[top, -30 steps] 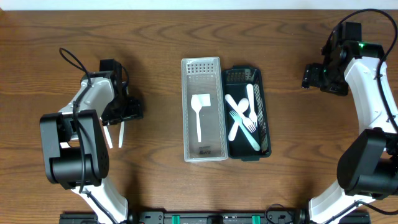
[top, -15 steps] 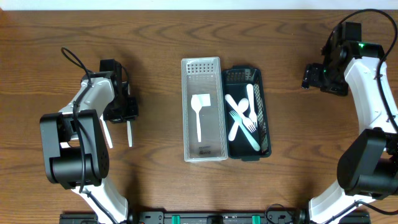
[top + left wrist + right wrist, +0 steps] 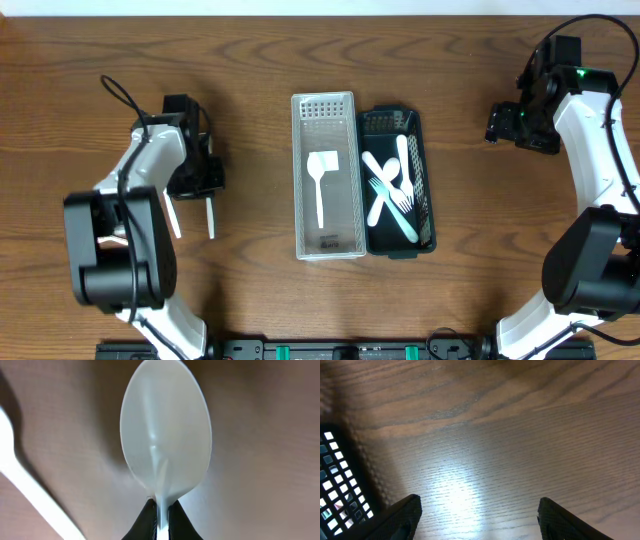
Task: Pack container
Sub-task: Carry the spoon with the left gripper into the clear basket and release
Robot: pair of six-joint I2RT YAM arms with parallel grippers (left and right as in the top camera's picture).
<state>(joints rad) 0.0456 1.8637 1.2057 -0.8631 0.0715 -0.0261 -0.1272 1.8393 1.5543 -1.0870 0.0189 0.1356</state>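
Tabletop (image 3: 250,300) dark wood grain, glare patch (image 3: 455,485) beneath right gripper (image 3: 480,515).

The left arm (image 3: 148,165) has smooth white shells and big round black joints (image 3: 110,245). A thin black cable (image 3: 117,95) loops off it. The right arm (image 3: 590,140) looks the same, with a tiny green light (image 3: 578,72). The right gripper (image 3: 479,512) has black, rounded fingers (image 3: 402,517).

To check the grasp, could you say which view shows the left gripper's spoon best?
Left wrist: the spoon fills it, neck pinched by the left gripper. Overhead shows it as a thin white sliver; right wrist shows none of it.
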